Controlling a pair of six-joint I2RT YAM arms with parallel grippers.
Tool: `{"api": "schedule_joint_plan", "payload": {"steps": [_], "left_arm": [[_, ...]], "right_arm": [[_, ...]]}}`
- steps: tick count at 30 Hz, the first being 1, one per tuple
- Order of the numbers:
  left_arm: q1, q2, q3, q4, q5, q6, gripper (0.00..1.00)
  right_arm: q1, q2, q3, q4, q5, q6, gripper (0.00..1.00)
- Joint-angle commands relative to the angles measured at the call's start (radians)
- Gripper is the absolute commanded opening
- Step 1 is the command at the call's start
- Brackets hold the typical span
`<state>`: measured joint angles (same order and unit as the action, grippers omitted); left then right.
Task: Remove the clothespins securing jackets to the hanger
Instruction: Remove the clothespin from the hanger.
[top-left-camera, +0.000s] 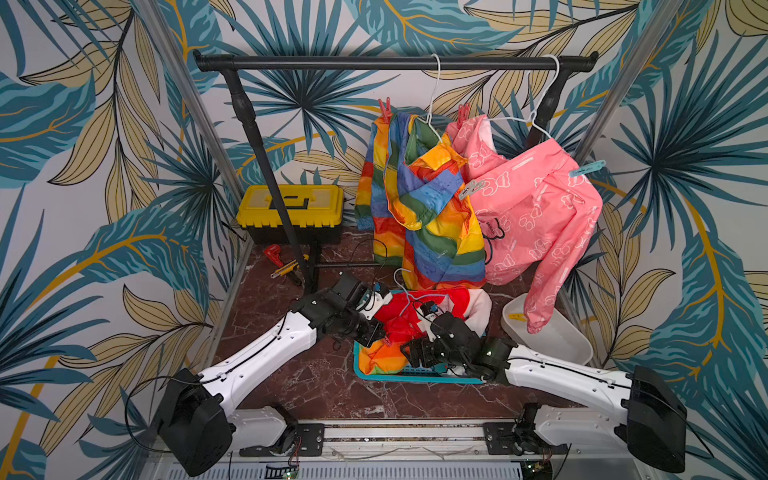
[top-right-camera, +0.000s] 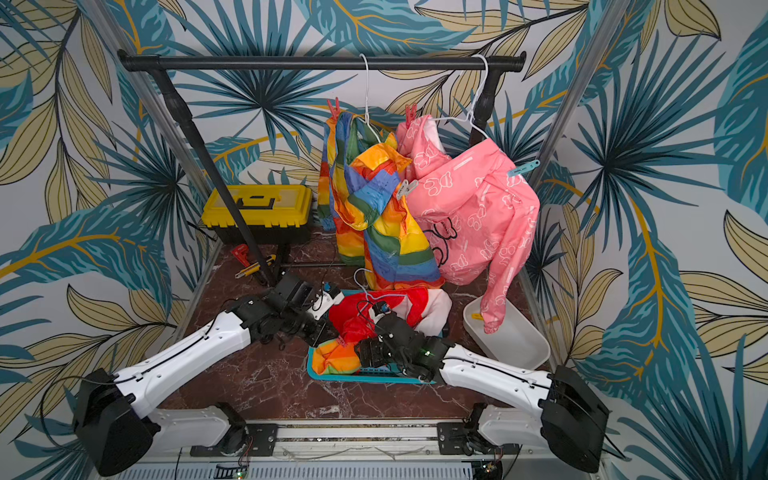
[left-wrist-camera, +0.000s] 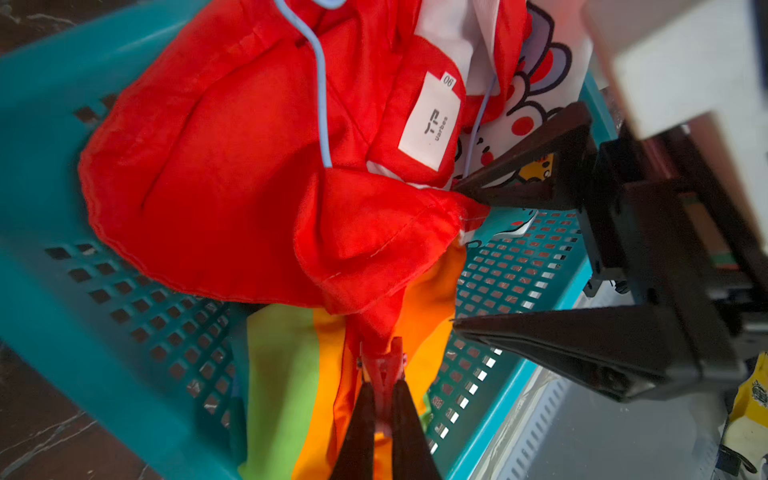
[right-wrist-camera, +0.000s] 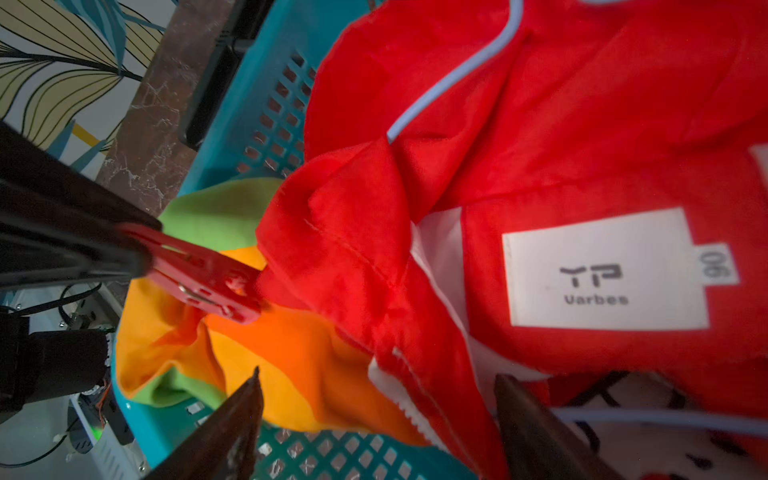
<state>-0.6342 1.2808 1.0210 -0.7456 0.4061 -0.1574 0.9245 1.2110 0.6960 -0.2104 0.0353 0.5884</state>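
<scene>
Your left gripper (left-wrist-camera: 380, 392) clamps the red clothespin (left-wrist-camera: 380, 361), whose nose meets the red jacket (left-wrist-camera: 216, 187) in the teal basket (left-wrist-camera: 62, 124), likely squeezing it free. Your right gripper (right-wrist-camera: 378, 382) gapes wide alongside, seemingly to steady the cloth.

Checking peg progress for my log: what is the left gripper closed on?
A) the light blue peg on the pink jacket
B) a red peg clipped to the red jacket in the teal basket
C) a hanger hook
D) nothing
B: the left wrist view shows the left gripper pinching a red clothespin whose nose bites the red jacket lying in the teal basket.
</scene>
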Motion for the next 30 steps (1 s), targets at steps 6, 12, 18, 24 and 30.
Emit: {"api": "schedule_joint_plan", "payload": {"steps": [6, 12, 18, 24, 30], "left_arm": [[-0.007, -0.019, 0.008, 0.034, 0.012, -0.003, 0.00], [0.007, -0.111, 0.010, 0.029, -0.064, -0.023, 0.00], [0.035, -0.268, -0.020, 0.031, -0.142, -0.063, 0.00], [0.037, -0.200, 0.042, 0.052, -0.016, -0.110, 0.00], [0.036, -0.083, 0.127, 0.060, 0.123, -0.160, 0.00]], "right_arm": [[-0.001, 0.077, 0.018, -0.107, -0.034, 0.123, 0.92], [-0.006, 0.207, 0.088, -0.111, 0.025, 0.134, 0.86], [-0.003, 0.018, 0.096, -0.185, 0.054, 0.067, 0.88], [0.048, -0.200, 0.163, -0.302, 0.055, -0.162, 0.82], [0.089, -0.142, 0.239, -0.311, 0.100, -0.303, 0.78]]}}
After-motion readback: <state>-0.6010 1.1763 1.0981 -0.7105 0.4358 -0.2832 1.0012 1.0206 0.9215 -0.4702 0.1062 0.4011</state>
